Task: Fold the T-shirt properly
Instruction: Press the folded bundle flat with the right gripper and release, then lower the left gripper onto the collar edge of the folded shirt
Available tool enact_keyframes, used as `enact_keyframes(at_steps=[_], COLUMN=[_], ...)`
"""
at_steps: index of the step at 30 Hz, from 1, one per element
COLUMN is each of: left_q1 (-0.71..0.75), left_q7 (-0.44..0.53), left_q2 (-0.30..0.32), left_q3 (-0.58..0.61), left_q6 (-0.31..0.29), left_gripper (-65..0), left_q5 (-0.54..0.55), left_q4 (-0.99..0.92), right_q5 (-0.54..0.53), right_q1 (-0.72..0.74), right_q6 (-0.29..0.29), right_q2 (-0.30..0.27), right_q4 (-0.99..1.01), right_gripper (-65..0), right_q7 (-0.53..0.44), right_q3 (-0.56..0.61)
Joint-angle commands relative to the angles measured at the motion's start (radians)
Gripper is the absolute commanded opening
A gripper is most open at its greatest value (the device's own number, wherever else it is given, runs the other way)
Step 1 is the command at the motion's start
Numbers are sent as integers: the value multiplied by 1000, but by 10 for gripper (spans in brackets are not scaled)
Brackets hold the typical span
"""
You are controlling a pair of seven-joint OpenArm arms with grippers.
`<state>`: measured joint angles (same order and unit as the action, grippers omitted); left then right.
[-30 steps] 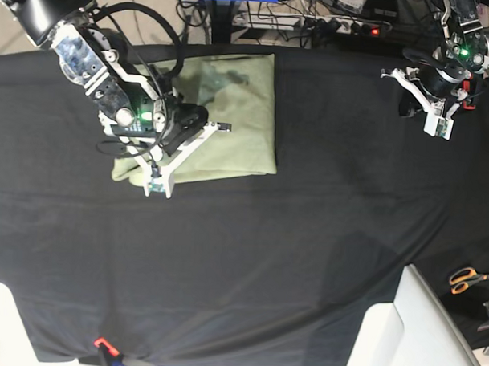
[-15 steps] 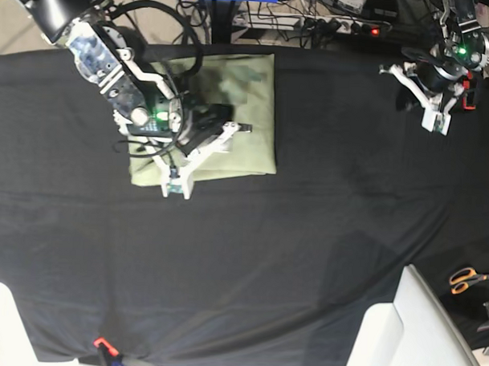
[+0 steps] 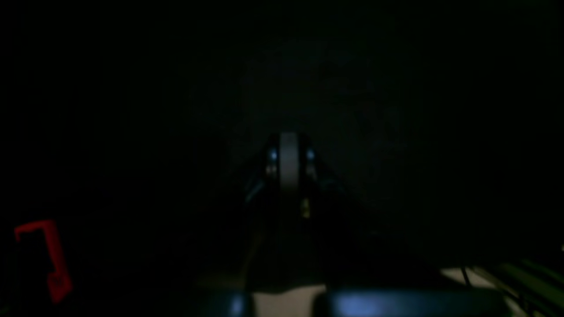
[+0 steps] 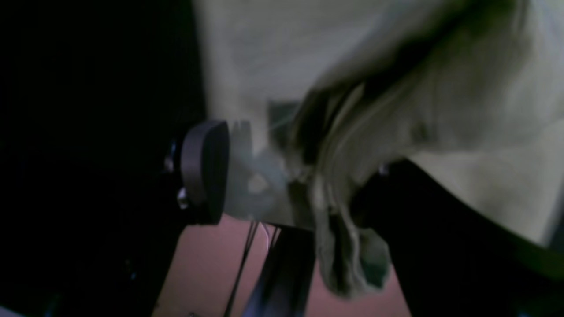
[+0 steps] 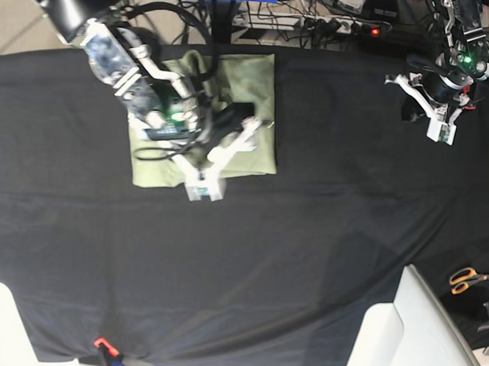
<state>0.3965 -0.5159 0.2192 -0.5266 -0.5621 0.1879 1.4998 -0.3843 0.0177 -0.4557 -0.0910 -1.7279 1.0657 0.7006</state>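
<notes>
T-shirt (image 5: pixel 247 111): pale green, folded to a compact rectangle on the black table cloth (image 5: pixel 306 257), at about 11 o'clock in the base view, near the far edge.
Right gripper (image 5: pixel 229 150): over the shirt's middle, a little right of its centre. Jaws stand apart in the right wrist view; loose folds of cloth (image 4: pixel 343 246) hang between them, one dark pad (image 4: pixel 205 171) clear of the fabric. Nothing clamped, by the look of it.
Left gripper (image 5: pixel 439 125): far off at 2 o'clock, above bare cloth, fingers pressed together, empty.
Step in hand: judged a late fold or release; shirt looks nearly done.
Next move: lift the right arm straight off without dragging the hem; then check edges lie square.
Hazard: hanging fabric could snag on a fingertip.
</notes>
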Motion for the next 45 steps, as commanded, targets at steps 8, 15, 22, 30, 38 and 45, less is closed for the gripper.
enact_keyframes(at_steps=[8,15,22,30,38,45], left_q1=[-23,-21,-12,-20,-67,-110], left_q7=[9,9,-105,-356,-378,-304], left_q2=[13,13,-33,-60,-60,-91], left_q3=[-5,4,36,66,216,251], left_q6=[-2,-2,-5,-5,-98,-136], left_gripper=[-650,-650,-650,-650,0,0], left_q5=[8,8,51,480,717,637], left_q4=[11,11,86,218,38,-150], right_q5=[-2,5,6,5,5,5], right_q1=[20,-23,-201,-308,-325,-335], right_q6=[280,289,289,291,295,323], right_q2=[58,-52,-71,-72,-72,-74], right_q4=[-13,-220,-222,-198,-145,-134], right_gripper=[-267,-269,-626,-645,-648,-648], right_q7=[-17,-9,-111,-276,-278,-278], right_q3=[-5,-123,-549,-876,-910,-908])
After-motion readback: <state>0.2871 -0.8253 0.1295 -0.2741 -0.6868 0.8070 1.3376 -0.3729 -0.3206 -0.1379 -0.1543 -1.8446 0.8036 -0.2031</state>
